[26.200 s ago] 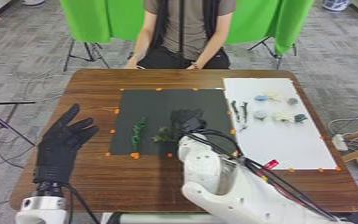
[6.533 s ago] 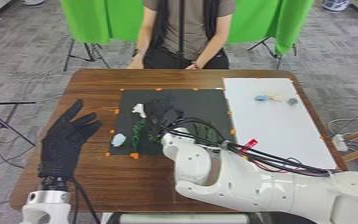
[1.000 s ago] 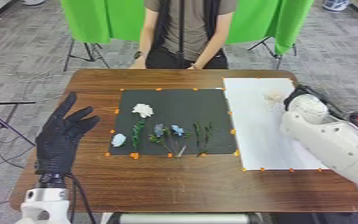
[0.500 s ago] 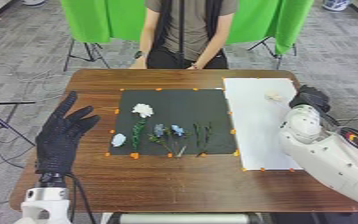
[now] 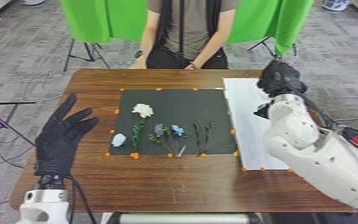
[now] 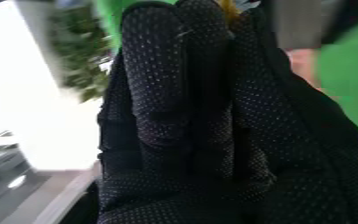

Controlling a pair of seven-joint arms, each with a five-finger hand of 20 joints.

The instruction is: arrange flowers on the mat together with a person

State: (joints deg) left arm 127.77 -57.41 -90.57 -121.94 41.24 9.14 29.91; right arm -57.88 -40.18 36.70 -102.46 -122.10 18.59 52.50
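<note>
Left robot hand (image 5: 58,145) open, fingers relaxed, roughly in line with left arm (image 5: 44,206). Right arm (image 5: 316,152) extended forward; right robot hand (image 5: 280,79) has fingers close together, probably pinching at the tips.

table (image 5: 158,187): brown wood | mat (image 5: 193,107): matt | sheet (image 5: 247,125): smooth | right hand (image 5: 280,80): textured black cloth
</note>
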